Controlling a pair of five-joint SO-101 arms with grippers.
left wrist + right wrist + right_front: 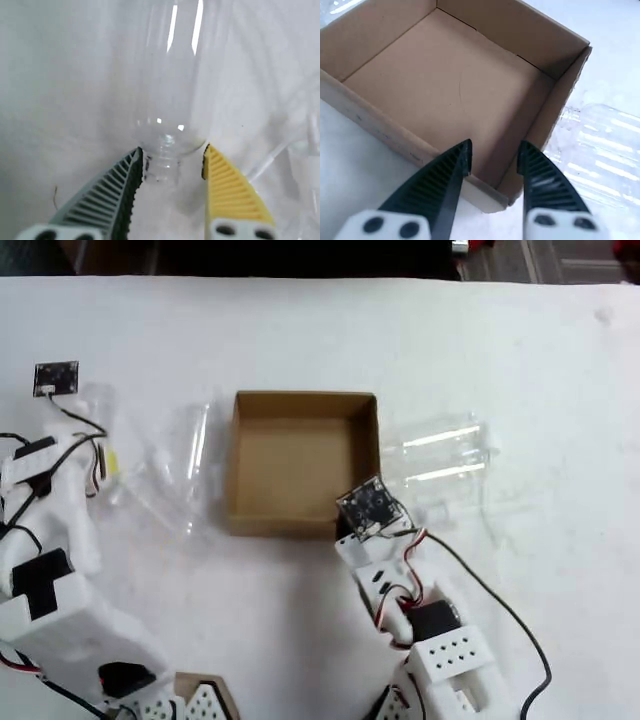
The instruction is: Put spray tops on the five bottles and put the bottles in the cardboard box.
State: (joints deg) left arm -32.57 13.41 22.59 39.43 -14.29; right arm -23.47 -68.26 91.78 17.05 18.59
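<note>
A clear bottle (172, 85) lies on the white table with its threaded neck (162, 162) between the fingers of my left gripper (172, 160). That gripper is open, and its yellow finger (225, 185) stands off the neck. The cardboard box (300, 460) sits in the middle of the table with nothing inside. My right gripper (494, 152) hangs open over the box's near wall (410, 145), by a corner. Two clear bottles (440, 455) lie right of the box. More clear bottles (190, 455) lie left of it.
A spray top's thin tube (270, 160) and other clear parts lie beside the left gripper. The bottles (605, 150) right of the box lie just past its side wall. Open white table stretches behind the box and at the far right.
</note>
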